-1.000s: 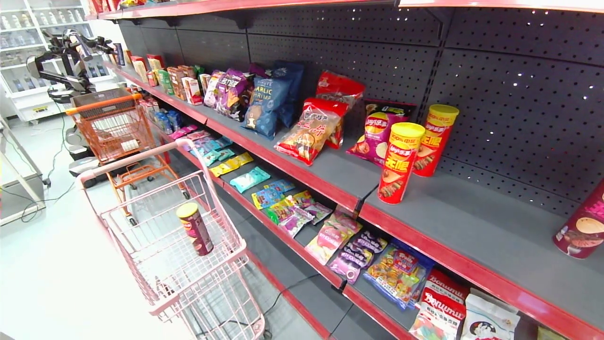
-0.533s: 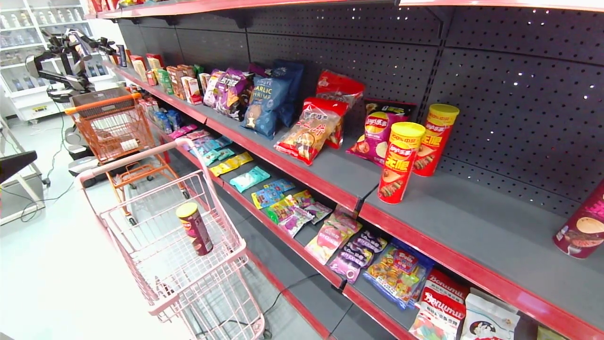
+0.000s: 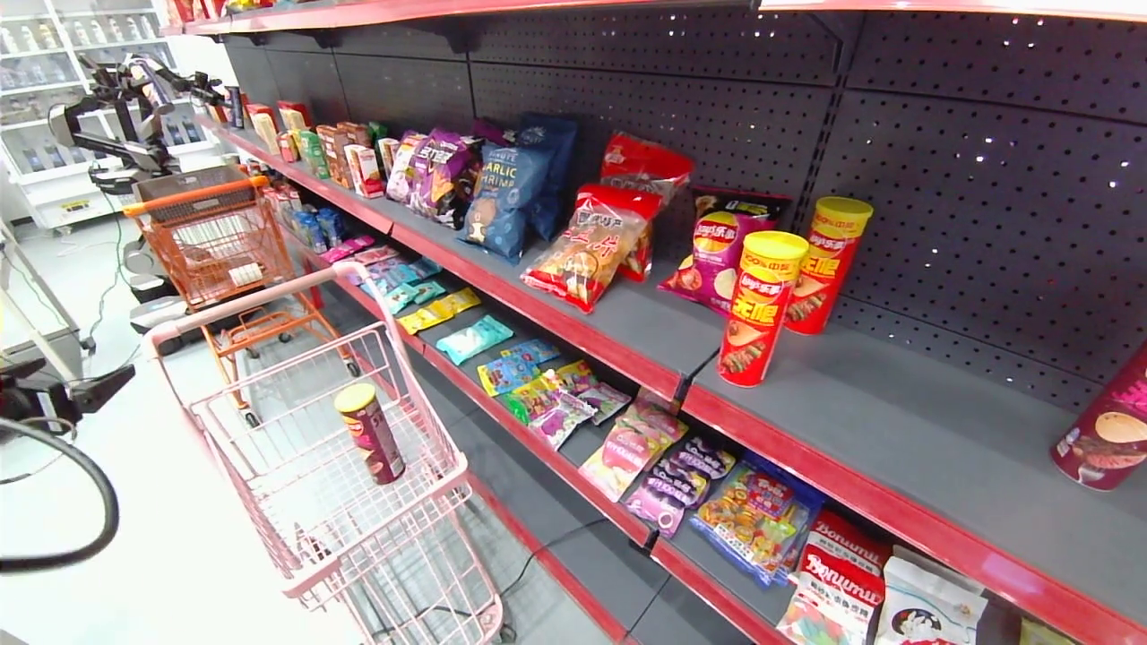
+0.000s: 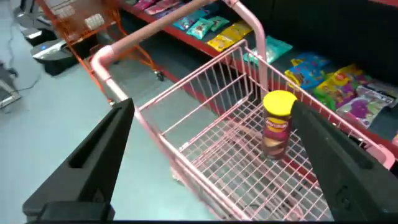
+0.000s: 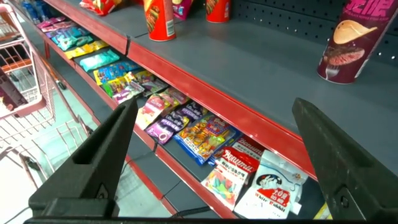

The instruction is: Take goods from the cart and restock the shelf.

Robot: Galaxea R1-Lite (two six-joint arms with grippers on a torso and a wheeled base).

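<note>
A maroon chip can (image 3: 369, 433) with a yellow lid stands upright in the pink wire cart (image 3: 269, 466). My left gripper (image 4: 212, 106) hangs open beside the cart, the chip can (image 4: 278, 124) ahead between its wide-spread fingers and not touched. The left arm (image 3: 54, 394) shows at the head view's left edge, beside the cart. My right gripper (image 5: 216, 102) is open and holds nothing, in front of the grey shelf (image 5: 261, 68). Two red chip cans (image 3: 760, 306) and another maroon can (image 3: 1107, 430) stand on that shelf (image 3: 896, 430).
Snack bags (image 3: 587, 246) fill the shelf's left part; a bare stretch lies between the red cans and the maroon can. Small packets (image 3: 627, 448) lie on the lower shelf. An orange cart (image 3: 215, 237) and another robot (image 3: 116, 116) stand down the aisle.
My left arm has come into the head view from the left edge and dropped lower, beside the pink cart. The can, carts and shelf goods have stayed put.
</note>
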